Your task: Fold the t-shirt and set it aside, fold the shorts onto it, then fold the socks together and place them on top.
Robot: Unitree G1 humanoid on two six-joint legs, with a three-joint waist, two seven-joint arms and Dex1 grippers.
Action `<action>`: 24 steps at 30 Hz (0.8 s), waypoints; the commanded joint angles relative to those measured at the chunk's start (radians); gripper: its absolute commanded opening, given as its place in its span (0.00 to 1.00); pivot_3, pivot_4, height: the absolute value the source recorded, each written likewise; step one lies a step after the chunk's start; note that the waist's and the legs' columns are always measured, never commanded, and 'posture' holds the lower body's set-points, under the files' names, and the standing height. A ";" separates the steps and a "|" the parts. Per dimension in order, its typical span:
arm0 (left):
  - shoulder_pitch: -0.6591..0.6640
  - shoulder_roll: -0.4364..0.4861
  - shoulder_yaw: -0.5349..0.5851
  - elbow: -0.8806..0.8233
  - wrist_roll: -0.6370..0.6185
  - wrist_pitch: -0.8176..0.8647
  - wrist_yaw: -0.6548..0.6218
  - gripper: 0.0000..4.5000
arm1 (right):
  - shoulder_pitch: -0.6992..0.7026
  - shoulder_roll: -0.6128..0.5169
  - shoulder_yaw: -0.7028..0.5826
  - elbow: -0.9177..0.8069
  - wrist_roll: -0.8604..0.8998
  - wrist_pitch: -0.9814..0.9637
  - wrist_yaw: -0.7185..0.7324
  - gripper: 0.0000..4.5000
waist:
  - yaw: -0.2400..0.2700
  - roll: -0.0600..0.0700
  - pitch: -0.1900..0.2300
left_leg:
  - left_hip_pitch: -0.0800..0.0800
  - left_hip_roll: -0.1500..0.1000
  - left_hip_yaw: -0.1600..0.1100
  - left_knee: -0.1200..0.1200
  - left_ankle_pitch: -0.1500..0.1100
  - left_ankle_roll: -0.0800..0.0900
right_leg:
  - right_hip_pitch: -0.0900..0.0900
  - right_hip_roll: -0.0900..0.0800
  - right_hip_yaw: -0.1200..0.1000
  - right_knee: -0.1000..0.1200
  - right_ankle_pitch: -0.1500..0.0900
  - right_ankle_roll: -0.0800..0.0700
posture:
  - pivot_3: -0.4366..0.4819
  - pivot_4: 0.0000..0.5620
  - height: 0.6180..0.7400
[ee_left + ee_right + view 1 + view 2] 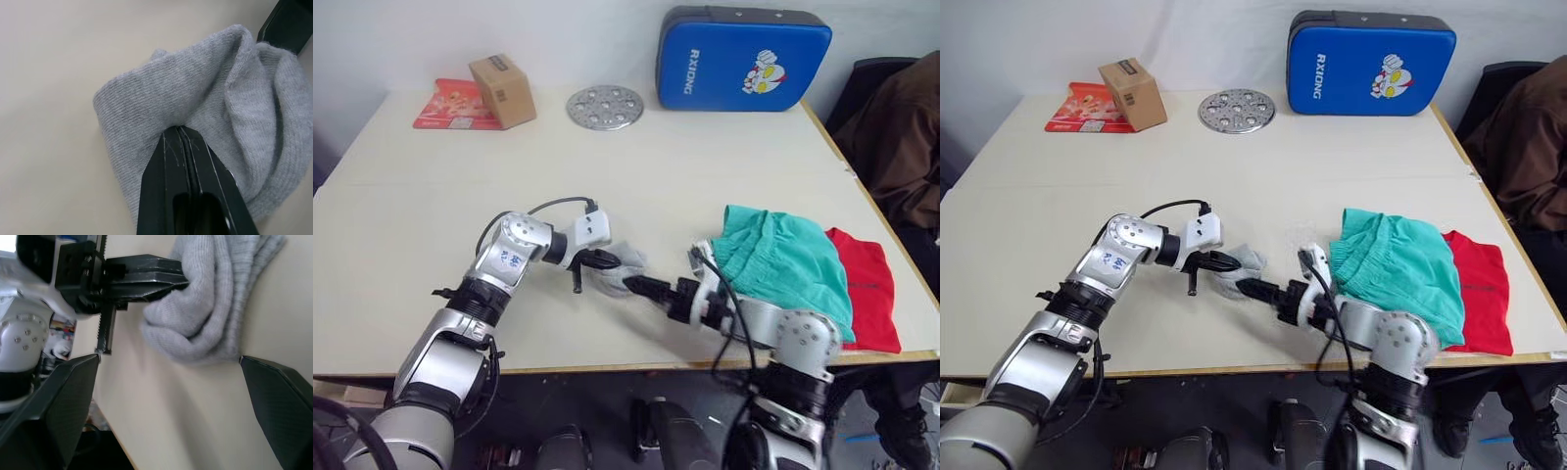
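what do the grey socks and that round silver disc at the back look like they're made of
Socks: soft ribbed knit, probably cotton blend; fine ribs show and they bunch where the left hand pinches them.
Round disc: likely metal, dull silver sheen, punched with holes.

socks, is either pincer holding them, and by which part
The left pincer is shut on a fold of the grey socks. The right pincer is open beside them, holding nothing.

Blue pad [742, 59], perforated disc [605, 107], cardboard box [503, 89], red packet [452, 104] at table's [411, 235] far edge.
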 commanded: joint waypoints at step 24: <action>0.057 0.010 0.084 -0.100 -0.011 0.132 0.054 0.00 | -0.179 -0.018 0.025 0.174 0.070 -0.005 -0.044 0.00 | -0.024 0.004 -0.002 | 0.001 0.001 0.000 -0.006 0.001 -0.002 | 0.000 0.002 0.000 -0.003 0.000 0.001 | 0.48 0.27 1.00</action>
